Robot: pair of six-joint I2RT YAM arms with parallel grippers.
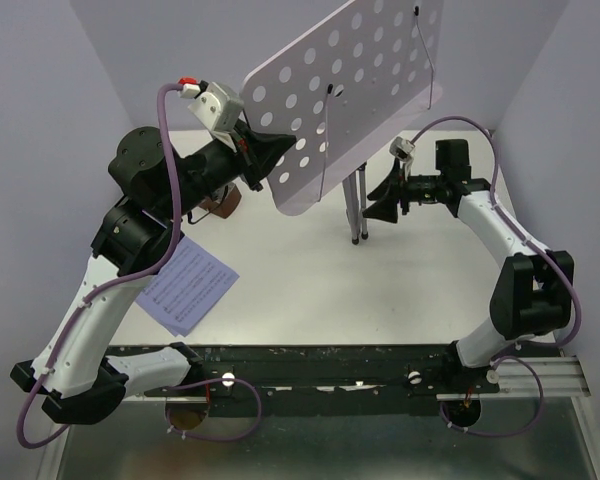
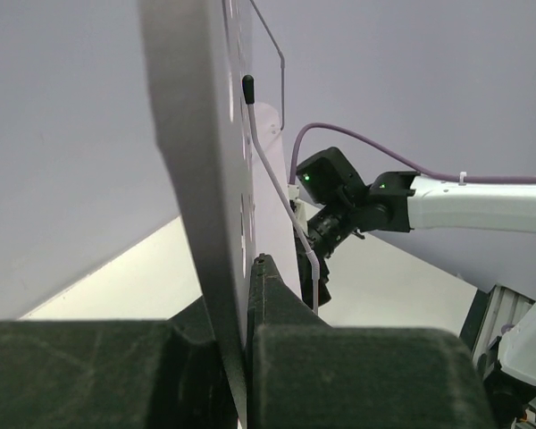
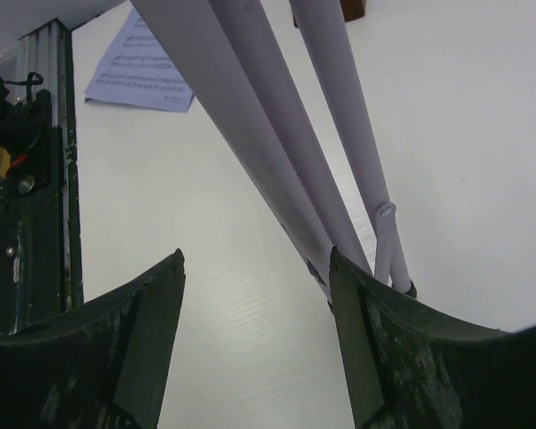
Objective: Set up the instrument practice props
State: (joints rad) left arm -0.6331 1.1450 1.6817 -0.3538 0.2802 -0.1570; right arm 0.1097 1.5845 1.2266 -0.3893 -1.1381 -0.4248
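Sheet-music page (image 1: 185, 285) lying flat on table (image 1: 300, 270), left side. Metronome (image 1: 223, 205) sitting under left arm. Left gripper (image 1: 265, 160) pinching tilted music stand (image 1: 350, 90) at plate edge. Right gripper (image 1: 385, 200) hanging spread wide, tripod legs (image 1: 358, 205) just beside one finger.

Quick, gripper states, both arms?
Left gripper: shut on the music stand.
Right gripper: open, jaws beside the tripod legs.

- Flat white tabletop (image 1: 310, 270) filling the middle of the top view.
- Plain pale lilac-grey walls (image 1: 40, 120) closing in the upper left, upper right and back.
- Long black mounting rail (image 1: 320, 365) across the lower part of the frame.
- Ribbed silver aluminium bar (image 1: 555, 375) at lower right.
- Dull grey metal sheet (image 1: 330, 445) along the bottom edge.
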